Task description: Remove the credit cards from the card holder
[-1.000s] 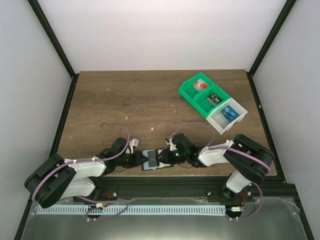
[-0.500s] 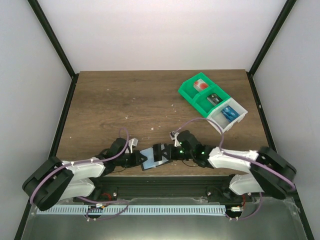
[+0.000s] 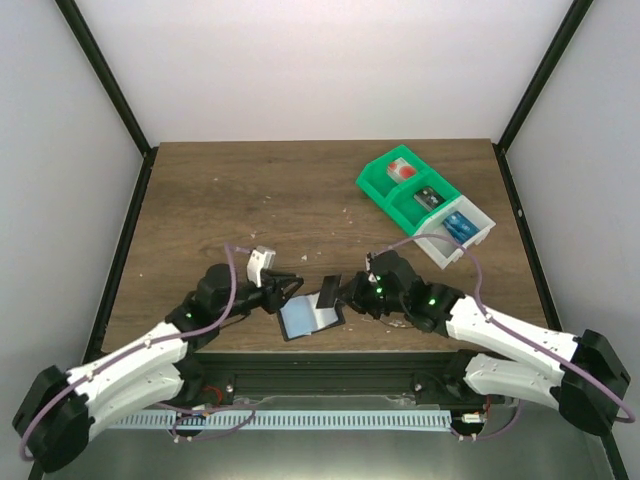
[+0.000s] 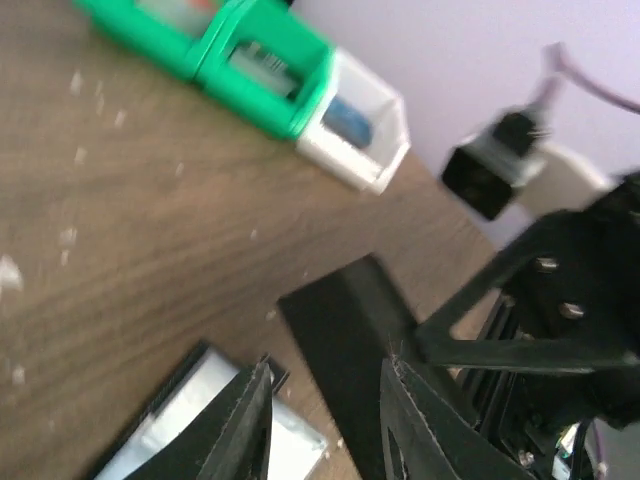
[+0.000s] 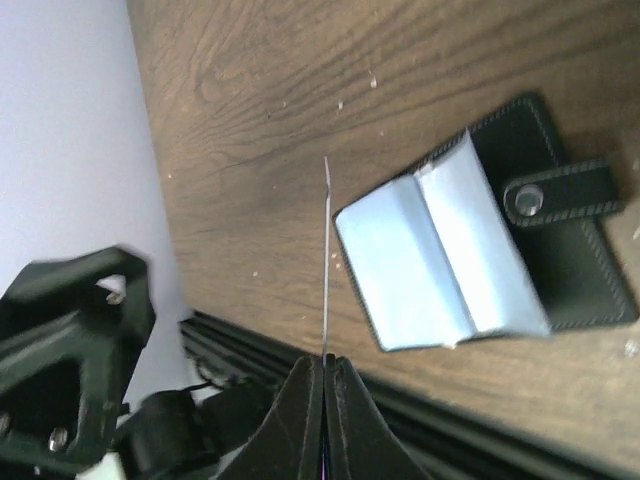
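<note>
One credit card (image 5: pixel 326 250) stands on edge above the table (image 5: pixel 250 80), pinched at its end in the closed right gripper (image 5: pixel 325 362), just beside the open card holder (image 5: pixel 440 255). The card is thin, light, stiff and smooth, so I judge it can slip or swivel. A deeper hold on its flat faces seems safest. Whether more cards are in the pockets, I cannot tell. The left gripper (image 4: pixel 326 368) hangs near the holder with its jaws partly apart and empty.

The left end effector (image 3: pixel 289 289) has released the card holder (image 3: pixel 303 321) and backed away; the right end effector (image 3: pixel 343 297) has lifted a credit card (image 3: pixel 326 298) out.
</note>
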You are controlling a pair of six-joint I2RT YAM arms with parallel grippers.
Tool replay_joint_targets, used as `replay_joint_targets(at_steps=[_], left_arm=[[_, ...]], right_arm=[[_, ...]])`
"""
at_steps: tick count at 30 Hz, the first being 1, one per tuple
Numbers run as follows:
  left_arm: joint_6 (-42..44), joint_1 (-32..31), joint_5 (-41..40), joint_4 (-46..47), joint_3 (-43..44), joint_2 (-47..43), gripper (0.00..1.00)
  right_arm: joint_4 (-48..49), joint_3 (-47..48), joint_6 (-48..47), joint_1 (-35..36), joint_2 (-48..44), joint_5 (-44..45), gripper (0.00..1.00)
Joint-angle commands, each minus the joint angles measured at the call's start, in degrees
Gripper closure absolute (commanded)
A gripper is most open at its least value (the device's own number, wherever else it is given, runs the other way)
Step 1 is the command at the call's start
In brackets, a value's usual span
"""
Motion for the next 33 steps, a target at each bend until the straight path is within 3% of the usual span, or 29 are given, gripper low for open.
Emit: replay_joint_targets(at_steps=[1, 6, 12, 23, 33], left_arm=[[19.8, -1.4, 1.5, 3.8, -1.0, -8.3, 0.66], [30.1, -2.8, 6.9, 5.6, -3.2, -18.3, 0.53], [37.8, -4.4, 12.3, -2.8, -1.3, -19.2, 0.48], [45.1, -6.2, 12.5, -5.5, 0.1, -16.3, 0.5], [45.3, -6.4, 13.2, -5.5, -0.2, -16.7, 0.52]], right_arm=[[-4.4, 3.6, 19.1, -0.9, -0.3, -6.5, 1.0], [1.4, 2.0, 31.8, -1.0, -3.2, -9.7, 1.0], [1.2, 3.8, 36.7, -1.4, -4.7, -8.4, 1.0], [5.9, 3.8, 38.4, -1.5, -3.3, -13.9, 1.0], [7.6, 3.0, 34.3, -1.5, -0.4, -16.7, 1.0]])
